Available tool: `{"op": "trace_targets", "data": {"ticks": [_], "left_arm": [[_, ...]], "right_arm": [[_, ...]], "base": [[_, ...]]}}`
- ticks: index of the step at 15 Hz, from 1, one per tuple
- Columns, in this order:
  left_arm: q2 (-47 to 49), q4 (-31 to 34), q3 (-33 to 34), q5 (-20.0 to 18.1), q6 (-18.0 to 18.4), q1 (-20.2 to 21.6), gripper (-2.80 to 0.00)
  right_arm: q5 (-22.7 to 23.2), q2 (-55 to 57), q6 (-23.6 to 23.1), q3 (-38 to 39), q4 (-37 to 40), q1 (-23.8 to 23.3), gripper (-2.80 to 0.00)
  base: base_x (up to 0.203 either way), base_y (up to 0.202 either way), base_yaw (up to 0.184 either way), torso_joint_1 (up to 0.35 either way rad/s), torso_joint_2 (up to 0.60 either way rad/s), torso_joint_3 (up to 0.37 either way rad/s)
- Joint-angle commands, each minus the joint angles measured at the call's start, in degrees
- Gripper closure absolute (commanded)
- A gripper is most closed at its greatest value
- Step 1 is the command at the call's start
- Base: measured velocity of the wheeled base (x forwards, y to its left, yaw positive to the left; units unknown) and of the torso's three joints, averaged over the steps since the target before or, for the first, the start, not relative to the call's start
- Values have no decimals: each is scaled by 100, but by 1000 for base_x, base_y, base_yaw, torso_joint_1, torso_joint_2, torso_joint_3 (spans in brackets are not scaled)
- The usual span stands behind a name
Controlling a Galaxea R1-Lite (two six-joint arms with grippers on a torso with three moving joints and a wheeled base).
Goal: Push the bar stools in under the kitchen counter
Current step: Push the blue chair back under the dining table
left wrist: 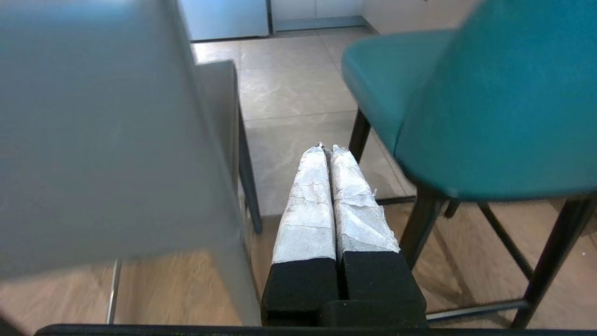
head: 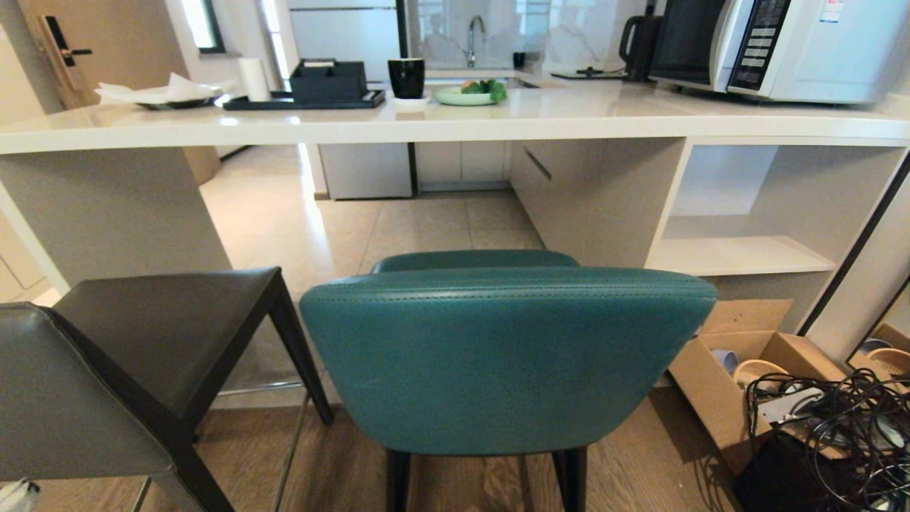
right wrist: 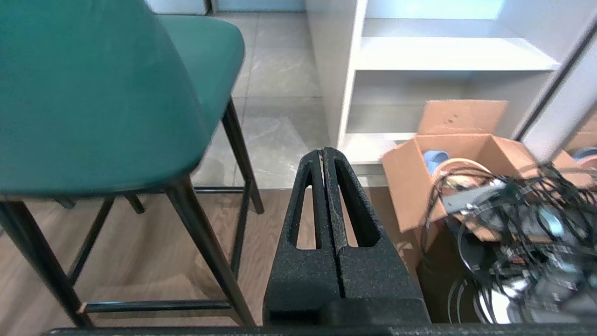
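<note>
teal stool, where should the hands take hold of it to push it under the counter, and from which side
Probably the curved backrest of the teal stool, from the near side: its broad back faces the robot and the seat points at the kitchen counter. The left hand and right hand, both shut, flank it low down; pressing the backrest's two outer edges evenly should keep it straight.
</note>
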Motion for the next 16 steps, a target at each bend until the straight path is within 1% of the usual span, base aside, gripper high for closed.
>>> {"op": "trace_targets", "data": {"ticks": [1, 3, 4, 5, 6, 8, 10, 11, 12, 14, 15, 16], "left_arm": [[1623, -938, -33, -42, -22, -80, 0], [2874, -2039, -65, -50, -168, -461, 0], [3414, -2525, -81, 8, -238, -680, 0], [3974, -3010, -98, 143, -299, -951, 0], [4510, -3505, -110, 349, -347, -1275, 0], [5432, -4473, -128, 829, -418, -1927, 0], [6090, -5291, -144, 1285, -517, -2485, 0], [6235, -5520, -149, 1440, -597, -2715, 0], [6293, -5578, -166, 1491, -700, -2814, 0], [6426, -5592, -287, 1496, -784, -2814, 0], [6486, -5592, -329, 1496, -834, -2818, 0], [6596, -5592, -371, 1493, -842, -2823, 0]], "right_arm": [[40, 1630, -9, -125, -726, 39, 0], [66, 2728, -4, -175, -1560, 294, 0], [69, 3127, -3, -193, -1858, 506, 0], [64, 3468, -7, -215, -2119, 762, 0], [-2, 3734, -17, -245, -2322, 990, 0], [-299, 4246, 12, -277, -2655, 1383, 0], [-434, 4922, 59, -218, -3173, 1517, 0], [-487, 5335, 69, -163, -3581, 1545, 0], [-578, 5729, 75, -106, -4022, 1567, 0], [-937, 6293, 110, -24, -5001, 1640, 0], [-1106, 6376, 152, -38, -5195, 1667, 0], [-1104, 6403, 155, -58, -5195, 1670, 0]], "base": [[0, 0, 0, 0, 0, 0], [0, 0, 0, 0, 0, 0], [0, 0, 0, 0, 0, 0], [0, 0, 0, 0, 0, 0], [0, 0, 0, 0, 0, 0], [0, 0, 0, 0, 0, 0], [0, 0, 0, 0, 0, 0], [0, 0, 0, 0, 0, 0], [0, 0, 0, 0, 0, 0], [0, 0, 0, 0, 0, 0], [0, 0, 0, 0, 0, 0], [0, 0, 0, 0, 0, 0]]}}
